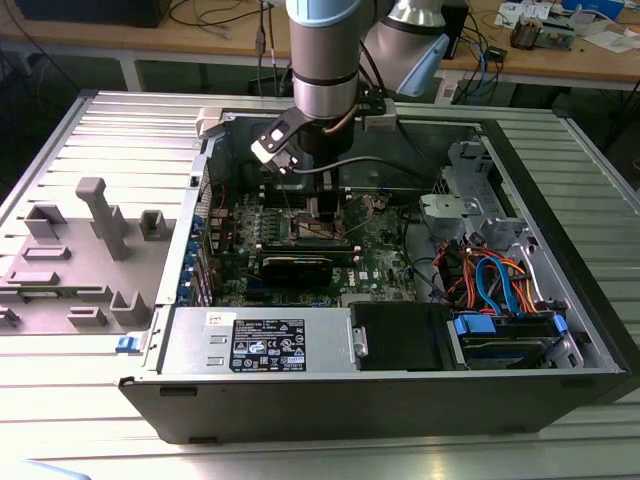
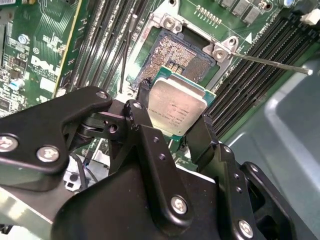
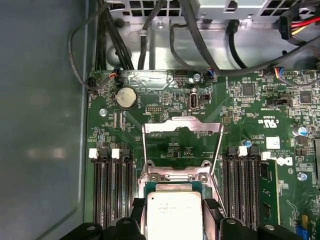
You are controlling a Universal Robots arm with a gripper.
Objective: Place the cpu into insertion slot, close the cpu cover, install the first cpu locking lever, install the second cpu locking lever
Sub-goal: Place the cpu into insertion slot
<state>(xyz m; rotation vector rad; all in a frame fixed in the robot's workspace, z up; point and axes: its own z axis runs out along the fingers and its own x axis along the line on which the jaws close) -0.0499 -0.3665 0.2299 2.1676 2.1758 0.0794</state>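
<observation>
The cpu is pinched between the two black fingers of the gripper, one finger on each of two opposite edges, with the top face left bare. In the first wrist view the cpu is seen clamped between the same fingers of the gripper. It is held over the near part of the insertion slot; whether it touches the socket cannot be told. The slot's dark contact field is exposed.

The cpu cover is flipped open and lies beyond the insertion slot. A thin locking lever is swung out over the memory slots. A second thin rod is seen along the slot's other side. The socket is flanked on both sides by memory slots on the green board. A coin battery and black cables are seen past the cover.

In the exterior view the arm is lowered into the open computer case, with the gripper over the board's middle. A grey fixture is set at the exterior view's left.

The cpu is flat and square, with a dull silver lid, fine print and a green edge.
</observation>
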